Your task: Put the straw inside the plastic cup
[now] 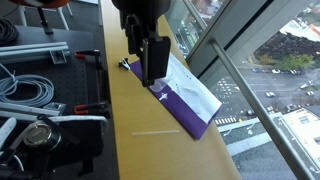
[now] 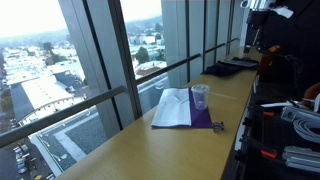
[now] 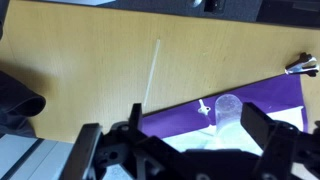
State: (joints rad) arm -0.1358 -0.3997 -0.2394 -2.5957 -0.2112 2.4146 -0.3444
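The straw (image 3: 152, 72) is a thin pale line lying flat on the wooden counter; it also shows in an exterior view (image 1: 155, 131). The clear plastic cup (image 3: 228, 108) stands upright on a purple mat (image 3: 180, 120) beside white paper, and shows in an exterior view (image 2: 200, 97). My gripper (image 3: 195, 135) is open and empty. It hangs above the mat, with the cup between and beyond its fingers, and the straw lies off to one side on bare wood. In an exterior view my gripper (image 1: 152, 62) hides the cup.
The counter (image 1: 130, 110) is narrow and runs along a tall window (image 2: 100, 60). A small metal clip (image 3: 300, 67) lies near the mat's corner, and another small piece (image 3: 203, 108) lies by the cup. Cables and equipment (image 1: 35, 90) sit past the counter's inner edge.
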